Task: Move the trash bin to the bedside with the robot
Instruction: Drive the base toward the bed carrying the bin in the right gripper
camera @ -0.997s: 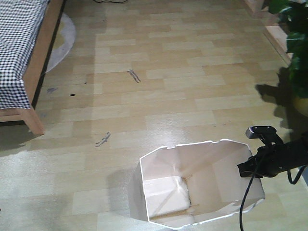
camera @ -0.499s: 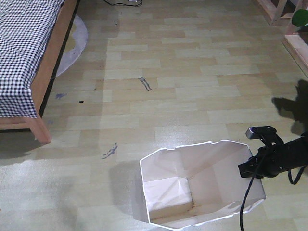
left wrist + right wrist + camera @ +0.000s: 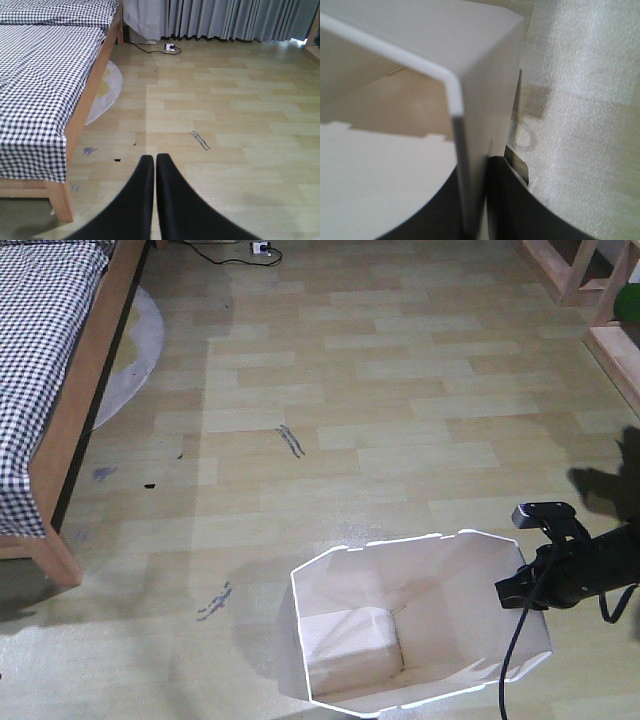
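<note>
Contact is recorded at the nearest point: the right gripper (image 3: pixel 522 588) is clamped on the right-hand rim of the trash bin (image 3: pixel 440 590), with one finger inside the wall and one outside. The bin is held up above the wooden floor (image 3: pixel 400 420). The left gripper (image 3: pixel 154 162) is seen clear of everything, its fingers pressed together. The bed (image 3: pixel 45 410) is noted well apart from the bin, at far left, with a round grey rug (image 3: pixel 140 340) beside it.
</note>
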You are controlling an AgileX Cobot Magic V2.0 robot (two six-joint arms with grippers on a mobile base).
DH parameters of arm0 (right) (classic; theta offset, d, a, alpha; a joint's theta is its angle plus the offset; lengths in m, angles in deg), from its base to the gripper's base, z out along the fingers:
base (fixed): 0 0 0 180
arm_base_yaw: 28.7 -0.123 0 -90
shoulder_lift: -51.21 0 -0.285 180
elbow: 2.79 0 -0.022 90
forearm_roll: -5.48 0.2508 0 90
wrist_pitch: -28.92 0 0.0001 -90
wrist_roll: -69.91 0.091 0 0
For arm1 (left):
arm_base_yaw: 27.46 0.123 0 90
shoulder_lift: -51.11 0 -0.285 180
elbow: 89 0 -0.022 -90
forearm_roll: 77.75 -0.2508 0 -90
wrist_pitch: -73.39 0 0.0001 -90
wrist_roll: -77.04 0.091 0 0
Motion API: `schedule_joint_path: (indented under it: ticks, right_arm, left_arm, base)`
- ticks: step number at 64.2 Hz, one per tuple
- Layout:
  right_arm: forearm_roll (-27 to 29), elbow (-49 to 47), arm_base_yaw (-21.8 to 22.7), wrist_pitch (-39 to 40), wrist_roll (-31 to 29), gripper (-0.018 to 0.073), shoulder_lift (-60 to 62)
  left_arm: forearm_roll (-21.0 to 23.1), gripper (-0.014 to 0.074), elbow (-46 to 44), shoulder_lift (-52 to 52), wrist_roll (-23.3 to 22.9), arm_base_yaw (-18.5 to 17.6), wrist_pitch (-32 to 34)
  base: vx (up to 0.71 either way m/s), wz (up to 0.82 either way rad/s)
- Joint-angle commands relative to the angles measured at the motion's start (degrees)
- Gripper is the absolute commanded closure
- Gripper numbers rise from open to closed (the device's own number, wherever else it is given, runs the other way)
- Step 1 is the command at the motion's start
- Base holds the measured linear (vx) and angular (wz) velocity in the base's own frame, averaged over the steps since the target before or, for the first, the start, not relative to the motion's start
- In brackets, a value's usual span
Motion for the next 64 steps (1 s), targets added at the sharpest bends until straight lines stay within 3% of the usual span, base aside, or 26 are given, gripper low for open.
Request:
schedule_joint_path:
  ticks: [1,64]
  right_arm:
    - [3.3,-0.7,0.1,-10.2,0.3,0.0564,3.6]
    - [3.3,-0.7,0.1,-10.2,0.3,0.0564,3.6]
  left_arm:
    - [0.1,0.0603,0.2,0.8,-0.2,-0.2,3.8]
    - [0.1,0.0603,0.2,0.8,-0.2,-0.2,3.8]
  base:
    - [0.32,-0.03]
    - [0.31,0.03]
